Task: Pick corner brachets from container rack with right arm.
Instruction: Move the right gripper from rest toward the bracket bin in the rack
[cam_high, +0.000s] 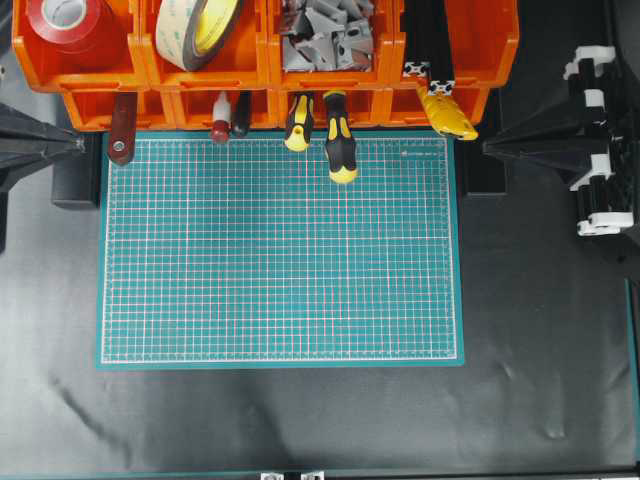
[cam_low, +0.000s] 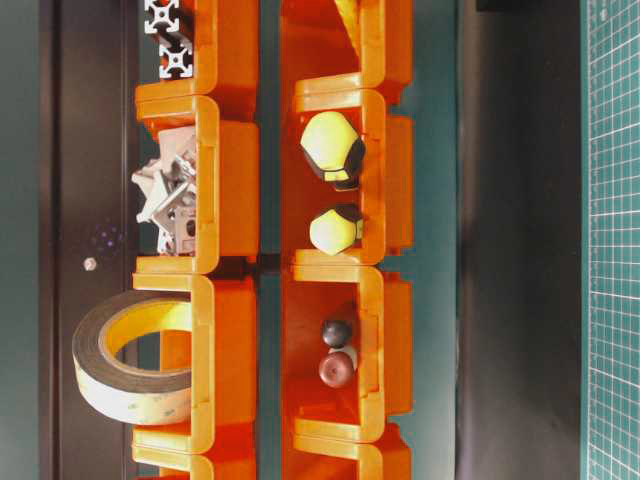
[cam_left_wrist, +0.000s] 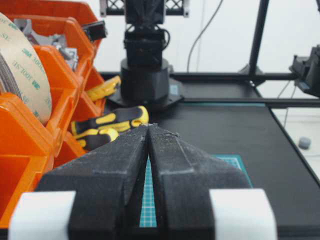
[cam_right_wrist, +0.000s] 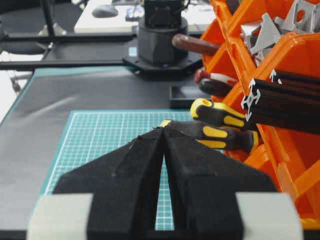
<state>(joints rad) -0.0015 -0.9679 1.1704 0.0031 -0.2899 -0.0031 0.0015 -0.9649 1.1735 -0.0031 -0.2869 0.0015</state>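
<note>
The corner brachets (cam_high: 325, 38) are a heap of small silver-grey angle pieces in an upper bin of the orange container rack (cam_high: 330, 82), third bin from the left. They also show in the table-level view (cam_low: 168, 195) and the right wrist view (cam_right_wrist: 270, 31). The right arm (cam_high: 592, 150) rests at the right of the mat. Its gripper (cam_high: 490, 148) is shut and empty, well apart from the rack, with its tips together (cam_right_wrist: 164, 127). My left gripper (cam_high: 78, 144) rests at the left, also shut and empty (cam_left_wrist: 149, 126).
A green cutting mat (cam_high: 280, 250) lies in front of the rack. Two yellow-black screwdrivers (cam_high: 340, 150) stick out of the lower bins over the mat's far edge. A yellow tool (cam_high: 450, 118), black slotted bars (cam_high: 430, 40), a tape roll (cam_high: 200, 30) and red tape (cam_high: 65, 20) fill other bins.
</note>
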